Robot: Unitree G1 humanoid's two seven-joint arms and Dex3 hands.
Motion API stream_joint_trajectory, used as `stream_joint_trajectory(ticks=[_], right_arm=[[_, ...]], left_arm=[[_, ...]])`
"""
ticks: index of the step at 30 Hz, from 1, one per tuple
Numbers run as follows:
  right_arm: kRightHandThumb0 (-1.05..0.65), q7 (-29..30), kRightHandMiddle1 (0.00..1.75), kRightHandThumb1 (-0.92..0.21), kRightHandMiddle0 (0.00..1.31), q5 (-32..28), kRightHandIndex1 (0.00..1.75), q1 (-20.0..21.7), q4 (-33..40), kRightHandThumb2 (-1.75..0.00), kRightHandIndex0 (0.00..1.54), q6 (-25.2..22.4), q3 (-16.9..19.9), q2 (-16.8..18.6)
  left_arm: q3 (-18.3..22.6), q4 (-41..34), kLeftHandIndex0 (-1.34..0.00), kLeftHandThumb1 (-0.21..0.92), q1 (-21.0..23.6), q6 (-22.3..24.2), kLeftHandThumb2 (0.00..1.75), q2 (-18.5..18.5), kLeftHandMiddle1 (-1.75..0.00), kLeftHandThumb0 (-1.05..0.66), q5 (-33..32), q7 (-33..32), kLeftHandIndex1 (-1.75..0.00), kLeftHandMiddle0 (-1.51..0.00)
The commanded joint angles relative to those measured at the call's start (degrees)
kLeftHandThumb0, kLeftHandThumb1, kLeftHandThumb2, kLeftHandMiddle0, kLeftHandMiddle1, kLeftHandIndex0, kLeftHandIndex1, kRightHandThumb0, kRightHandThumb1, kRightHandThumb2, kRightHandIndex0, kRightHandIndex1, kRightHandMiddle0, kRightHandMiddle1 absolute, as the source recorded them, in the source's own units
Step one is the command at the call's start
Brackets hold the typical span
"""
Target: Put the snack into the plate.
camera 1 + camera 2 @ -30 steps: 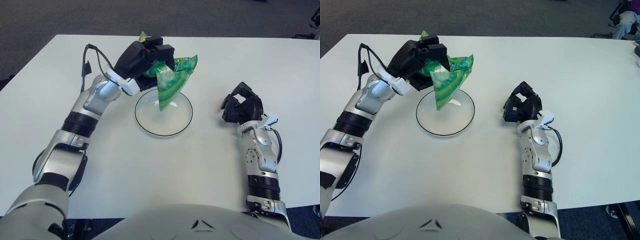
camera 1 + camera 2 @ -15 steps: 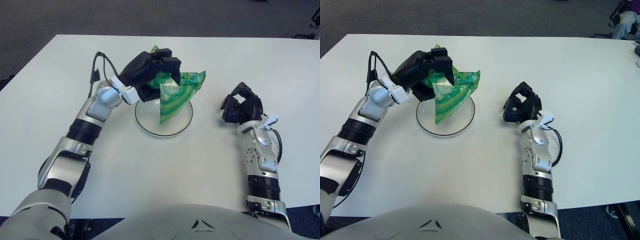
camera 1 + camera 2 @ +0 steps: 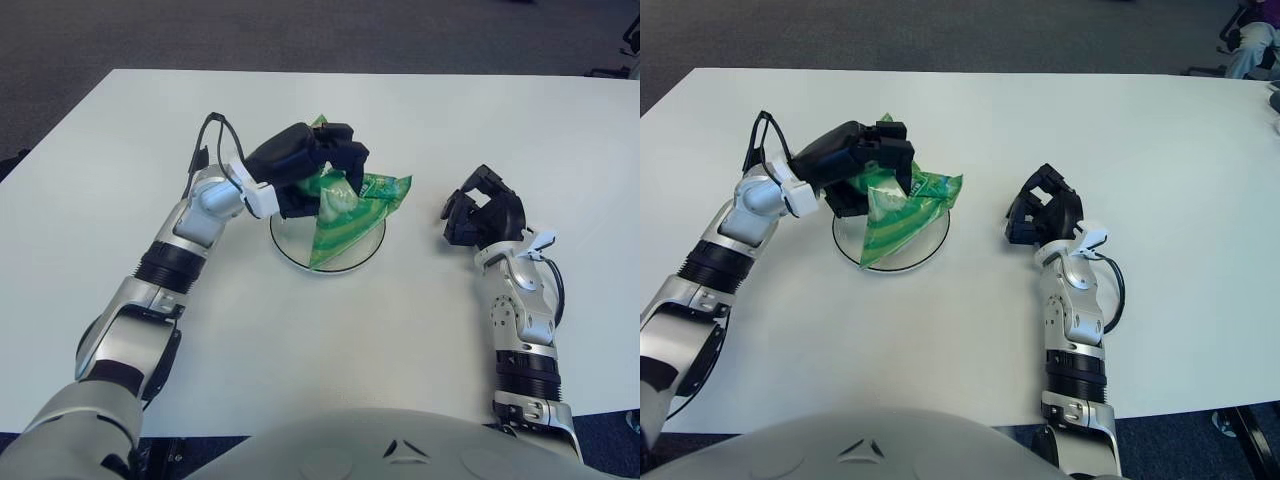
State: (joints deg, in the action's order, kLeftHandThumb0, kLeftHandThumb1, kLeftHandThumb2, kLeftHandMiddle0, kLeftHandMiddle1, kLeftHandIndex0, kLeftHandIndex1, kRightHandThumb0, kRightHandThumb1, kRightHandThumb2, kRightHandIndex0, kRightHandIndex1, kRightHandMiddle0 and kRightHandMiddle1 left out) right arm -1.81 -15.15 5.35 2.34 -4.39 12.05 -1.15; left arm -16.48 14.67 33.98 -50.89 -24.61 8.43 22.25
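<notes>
One green snack (image 3: 345, 210) gripped by left hand (image 3: 305, 170) fingers over plate (image 3: 372, 247); print unreadable.

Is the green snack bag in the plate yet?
Partly. The green snack bag droops onto the plate, its lower corner at the near rim, but the left hand grips its top.

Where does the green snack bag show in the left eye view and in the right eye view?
Left eye view: green snack bag centre, over the plate, in the left hand.
Right eye view: left of centre.
Shared landmark: the right hand, to the bag's right.
</notes>
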Motion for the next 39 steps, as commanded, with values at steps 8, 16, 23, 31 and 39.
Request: stream_joint_trajectory(ticks=[8,16,23,31,39], right_arm=[[-0.01,0.46,1.75,0.11,0.72,-0.54,1.62,-5.1,-2.77,-1.75,0.96,-0.27,0.15,2.15],[-0.01,0.09,1.75,0.1,0.71,-0.41,1.63,-5.03,-2.98,-1.75,0.95,-0.02,-0.01,1.95],[-0.01,0.01,1.75,0.1,0.71,-0.5,1.63,-5.01,-3.03,-1.75,0.95,-0.03,0.03,1.94],[-0.01,-0.01,1.75,0.1,0.71,-0.83,1.62,-5.09,-2.78,-1.75,0.95,-0.06,0.04,2.2],[-0.01,-0.33,1.75,0.11,0.72,-1.06,1.61,-5.07,-2.99,-1.75,0.96,0.16,0.14,2.19]], left_arm=[[-1.51,5.72,-0.99,0.1,0.01,-2.4,1.58,1.03,-1.75,0.56,1.93,2.49,-1.75,-0.79],[-2.44,8.29,-0.98,0.1,0.7,-2.12,1.58,0.95,-1.75,0.56,3.68,4.09,-1.75,-0.79],[-3.13,9.8,-0.99,0.1,0.49,-1.95,1.58,1.57,-1.75,0.56,5.41,4.17,-1.75,-0.79],[-4.43,10.89,-0.96,0.01,2.29,-2.99,1.64,-0.06,-1.75,0.36,17.95,0.34,-1.63,-0.85],[-6.22,11.24,-0.73,0.05,3.01,-2.06,1.55,-1.21,-1.75,0.01,21.16,0.34,-1.53,-0.79]])
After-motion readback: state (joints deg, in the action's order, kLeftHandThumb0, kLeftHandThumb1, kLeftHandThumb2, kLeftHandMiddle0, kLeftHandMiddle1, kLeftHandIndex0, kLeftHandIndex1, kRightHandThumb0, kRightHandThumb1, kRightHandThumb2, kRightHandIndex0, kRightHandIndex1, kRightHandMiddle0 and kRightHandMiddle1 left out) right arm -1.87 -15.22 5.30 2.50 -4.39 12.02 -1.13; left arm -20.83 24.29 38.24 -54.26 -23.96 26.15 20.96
